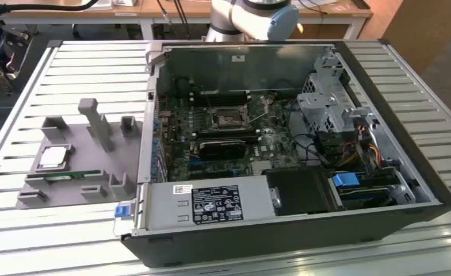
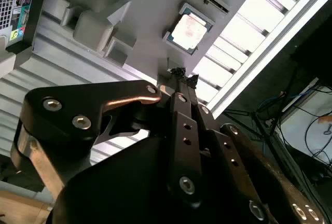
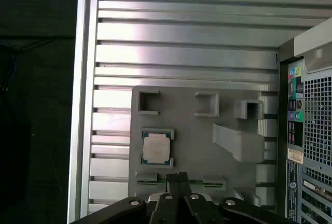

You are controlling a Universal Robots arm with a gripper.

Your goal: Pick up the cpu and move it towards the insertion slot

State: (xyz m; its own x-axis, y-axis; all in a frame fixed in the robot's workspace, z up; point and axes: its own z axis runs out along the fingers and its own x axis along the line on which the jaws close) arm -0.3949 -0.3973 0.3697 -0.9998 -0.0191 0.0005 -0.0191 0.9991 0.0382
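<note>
The cpu (image 1: 54, 156), a flat silvery square with a thin green rim, lies in a pocket of the grey holder plate (image 1: 76, 192) at the exterior view's left, outside the computer case. Both wrist views look down on it from well above: the cpu (image 3: 156, 148) (image 2: 189, 28) lies free, with my gripper (image 3: 177, 177) (image 2: 179, 73) high over the holder, its fingers pressed together and nothing between them. The insertion slot (image 1: 227, 119), a shiny metal frame round a dark centre, sits on the motherboard inside the open case.
A green memory stick (image 1: 73, 175) lies on the holder beside the cpu. The holder carries upright grey posts (image 1: 88, 109). Inside the case are a black block (image 1: 224, 148), a drive cage (image 1: 327, 106), cables and a power supply (image 1: 206, 204). The slatted table (image 3: 187, 42) surrounds everything.
</note>
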